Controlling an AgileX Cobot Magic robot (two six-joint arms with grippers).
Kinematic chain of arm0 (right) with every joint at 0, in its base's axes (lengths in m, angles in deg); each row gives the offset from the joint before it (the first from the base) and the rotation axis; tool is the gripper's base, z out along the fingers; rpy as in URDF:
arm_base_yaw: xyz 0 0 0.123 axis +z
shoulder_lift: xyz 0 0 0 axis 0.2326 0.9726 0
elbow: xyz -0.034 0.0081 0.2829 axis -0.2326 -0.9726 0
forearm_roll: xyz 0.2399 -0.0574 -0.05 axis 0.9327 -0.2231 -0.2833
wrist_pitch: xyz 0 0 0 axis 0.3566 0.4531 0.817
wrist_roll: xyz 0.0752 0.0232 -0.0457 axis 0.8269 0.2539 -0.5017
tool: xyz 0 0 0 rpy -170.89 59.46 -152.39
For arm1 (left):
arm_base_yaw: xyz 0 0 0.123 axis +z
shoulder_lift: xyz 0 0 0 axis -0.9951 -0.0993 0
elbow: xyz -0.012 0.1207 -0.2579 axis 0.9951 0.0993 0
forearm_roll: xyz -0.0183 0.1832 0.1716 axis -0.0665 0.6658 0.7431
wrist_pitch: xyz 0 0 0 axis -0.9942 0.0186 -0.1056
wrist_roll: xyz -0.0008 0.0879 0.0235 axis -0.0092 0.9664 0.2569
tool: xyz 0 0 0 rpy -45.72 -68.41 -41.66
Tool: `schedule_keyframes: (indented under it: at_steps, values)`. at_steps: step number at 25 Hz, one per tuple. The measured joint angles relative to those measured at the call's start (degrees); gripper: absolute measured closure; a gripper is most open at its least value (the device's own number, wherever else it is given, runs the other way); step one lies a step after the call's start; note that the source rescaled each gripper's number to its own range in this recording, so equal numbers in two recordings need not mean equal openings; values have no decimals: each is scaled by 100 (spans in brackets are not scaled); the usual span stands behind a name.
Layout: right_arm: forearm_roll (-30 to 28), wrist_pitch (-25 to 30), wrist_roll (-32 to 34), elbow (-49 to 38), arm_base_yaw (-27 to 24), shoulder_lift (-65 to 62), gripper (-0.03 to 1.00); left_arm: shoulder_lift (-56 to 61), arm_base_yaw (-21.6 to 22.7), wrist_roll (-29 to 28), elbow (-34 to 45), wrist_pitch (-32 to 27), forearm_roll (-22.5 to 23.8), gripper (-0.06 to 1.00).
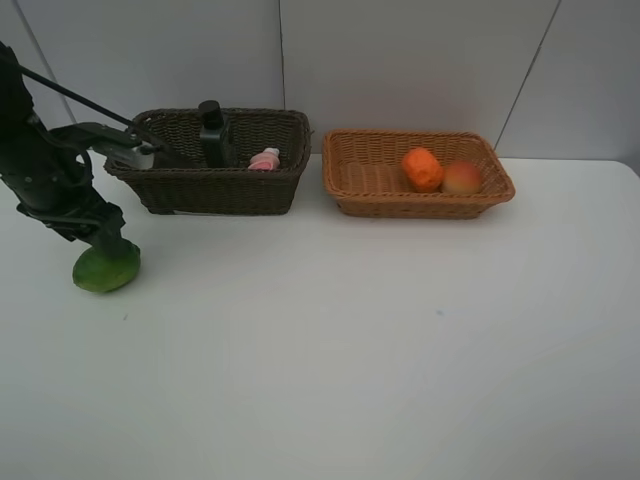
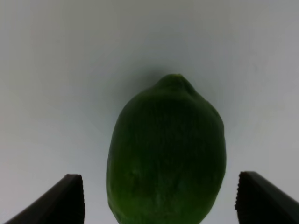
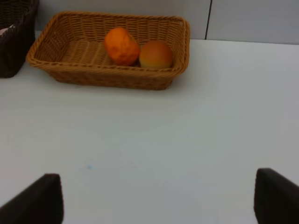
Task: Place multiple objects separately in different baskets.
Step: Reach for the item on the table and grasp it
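We see the green fruit (image 1: 105,270) on the table (image 1: 350,350), at 8 o'clock from the dark basket (image 1: 215,185). Left gripper (image 2: 159,200) is spread, fingers either side of the fruit, gaps visible. Pump bottle (image 1: 212,132) and pink bottle (image 1: 265,159) sit in the dark basket; orange (image 1: 422,168) and peach (image 1: 461,178) touch in the tan basket (image 1: 365,185) at 3 o'clock. Right gripper (image 3: 159,200) is spread over bare table.

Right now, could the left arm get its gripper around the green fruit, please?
Probably yes: the left gripper is open with the green fruit between its fingers, and nothing else lies near it on the table.
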Motion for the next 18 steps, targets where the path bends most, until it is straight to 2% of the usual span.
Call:
schedule_keyframes:
  at_steps: [18]
  values:
    - [0,0,0,0,0,0,30,-419,0,0,0,289,0,9]
